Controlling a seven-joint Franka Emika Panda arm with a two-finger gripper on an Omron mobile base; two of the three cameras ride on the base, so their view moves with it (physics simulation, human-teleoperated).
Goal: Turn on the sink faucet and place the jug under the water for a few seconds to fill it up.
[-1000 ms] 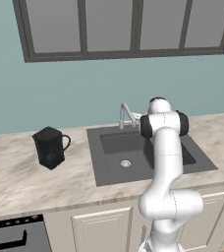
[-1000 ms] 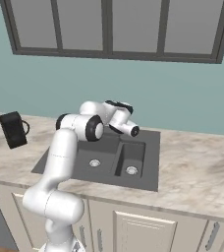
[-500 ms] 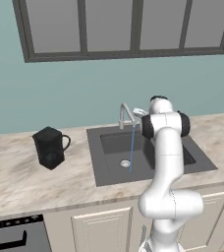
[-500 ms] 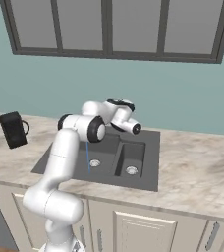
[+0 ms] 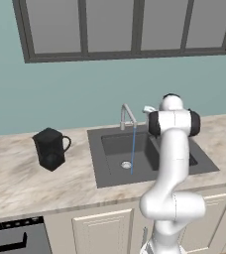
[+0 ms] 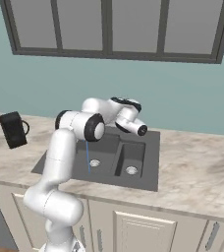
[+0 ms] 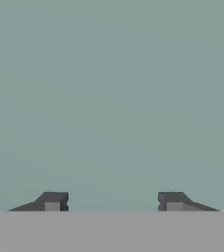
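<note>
Left base view: water (image 5: 133, 149), a thin pale blue thread, drops straight from the sink faucet (image 5: 128, 115) into the sink (image 5: 149, 155), landing beside the round silver drain. Faucet is slim grey metal with a high arched spout. The jug (image 5: 50, 148), matte black and faceted with a looped handle, stands on the mottled stone desk (image 5: 16, 178) well left of the sink, untouched.

Right base view: arm is folded over the sink, hand near the faucet; jug (image 6: 14, 129) far left of the sink.

Hand view: tool (image 7: 113, 203) has its two dark tips spread wide, nothing between them, facing plain teal wall.

Judgement: next is fetching the jug. Grip the body or handle squarely and keep it upright on the way to the stream.
</note>
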